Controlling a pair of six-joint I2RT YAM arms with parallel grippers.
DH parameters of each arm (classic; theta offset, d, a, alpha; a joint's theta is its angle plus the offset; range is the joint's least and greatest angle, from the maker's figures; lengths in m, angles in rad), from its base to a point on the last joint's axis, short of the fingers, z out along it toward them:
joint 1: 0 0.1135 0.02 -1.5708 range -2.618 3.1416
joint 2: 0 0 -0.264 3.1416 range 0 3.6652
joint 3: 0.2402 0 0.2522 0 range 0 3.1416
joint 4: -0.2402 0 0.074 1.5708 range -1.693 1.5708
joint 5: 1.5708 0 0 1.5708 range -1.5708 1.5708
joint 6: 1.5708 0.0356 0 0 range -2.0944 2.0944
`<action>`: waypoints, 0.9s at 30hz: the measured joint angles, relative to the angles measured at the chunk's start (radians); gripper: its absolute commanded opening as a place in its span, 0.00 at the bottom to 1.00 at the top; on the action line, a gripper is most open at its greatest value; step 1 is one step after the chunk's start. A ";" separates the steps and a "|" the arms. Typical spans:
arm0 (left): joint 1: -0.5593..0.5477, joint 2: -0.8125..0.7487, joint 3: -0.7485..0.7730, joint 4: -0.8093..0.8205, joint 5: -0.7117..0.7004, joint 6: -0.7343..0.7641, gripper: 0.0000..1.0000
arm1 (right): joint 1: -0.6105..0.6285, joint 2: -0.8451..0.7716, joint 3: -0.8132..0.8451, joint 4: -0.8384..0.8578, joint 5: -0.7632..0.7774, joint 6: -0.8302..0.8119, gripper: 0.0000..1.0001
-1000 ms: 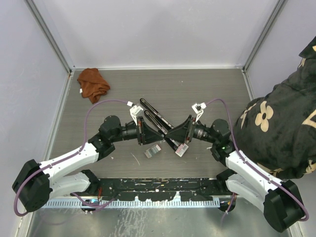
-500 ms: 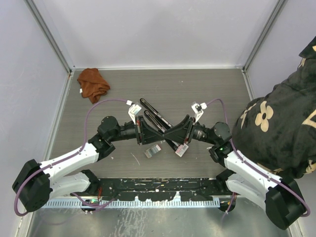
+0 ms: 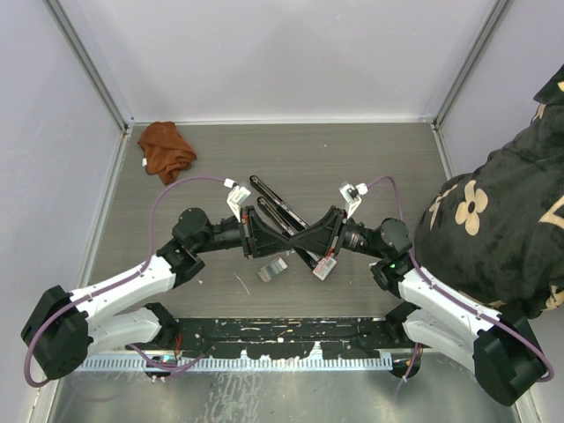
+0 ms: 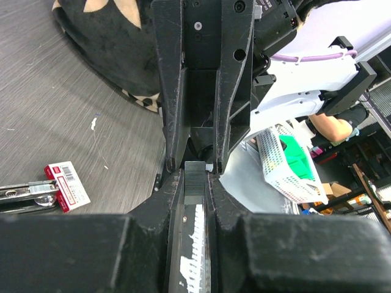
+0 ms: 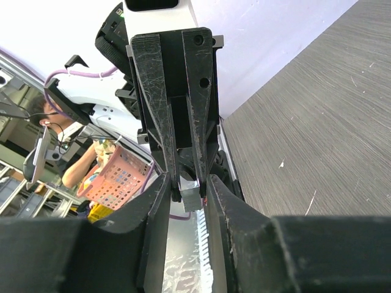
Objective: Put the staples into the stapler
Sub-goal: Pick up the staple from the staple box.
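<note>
My two grippers meet tip to tip above the table's middle. The left gripper point(image 3: 290, 237) point(image 4: 195, 176) is shut on a short silvery-grey strip of staples point(image 4: 195, 174) point(image 5: 190, 196). The right gripper point(image 3: 302, 238) point(image 5: 189, 190) faces it, its jaws standing either side of the strip's end and of the left fingertips, with a small gap showing. Beneath them the black stapler point(image 3: 270, 196) lies opened out on the table. Its silvery end point(image 4: 24, 192) shows beside the red-and-white staple box point(image 3: 324, 268) point(image 4: 67, 186). A small block of grey staple strips lies in front of the stapler.
A rust-brown cloth point(image 3: 166, 150) lies at the back left corner. A big black flowered cloth bundle leans in over the right edge. Grey walls close the table on three sides.
The right gripper's jaws have narrowed around the strip's end, and that arm has edged slightly left towards the left gripper. The left gripper has kept its hold.
</note>
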 measured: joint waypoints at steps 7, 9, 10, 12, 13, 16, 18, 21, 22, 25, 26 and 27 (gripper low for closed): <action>0.000 -0.008 -0.001 0.010 0.000 -0.002 0.19 | 0.000 0.000 -0.007 0.037 0.013 0.021 0.21; 0.000 -0.010 -0.001 0.011 0.000 -0.004 0.19 | 0.000 0.000 -0.012 0.052 0.019 0.027 0.21; 0.000 -0.010 -0.001 0.011 0.000 -0.004 0.20 | 0.001 0.000 -0.014 0.058 0.021 0.028 0.20; 0.000 -0.010 -0.001 0.013 0.002 -0.007 0.20 | 0.001 0.001 -0.018 0.064 0.024 0.034 0.20; 0.000 -0.010 -0.002 0.014 0.002 -0.010 0.20 | 0.001 0.001 -0.020 0.068 0.026 0.034 0.19; 0.000 -0.010 -0.002 0.019 0.001 -0.018 0.27 | 0.001 0.002 -0.023 0.080 0.030 0.039 0.19; 0.000 -0.010 -0.002 0.024 0.001 -0.022 0.34 | 0.001 0.007 -0.024 0.091 0.031 0.042 0.19; 0.000 -0.010 -0.002 0.026 0.000 -0.023 0.47 | 0.002 0.013 -0.029 0.099 0.034 0.048 0.19; 0.000 -0.010 -0.002 0.026 -0.001 -0.024 0.50 | 0.002 0.013 -0.031 0.100 0.034 0.048 0.19; 0.000 -0.010 -0.003 0.026 -0.005 -0.025 0.66 | 0.003 0.013 -0.034 0.100 0.039 0.049 0.19; 0.000 -0.010 -0.003 0.025 -0.006 -0.022 0.71 | 0.003 0.014 -0.034 0.099 0.041 0.049 0.19; 0.000 -0.010 -0.004 0.023 -0.011 -0.023 0.74 | 0.003 0.013 -0.034 0.099 0.043 0.047 0.19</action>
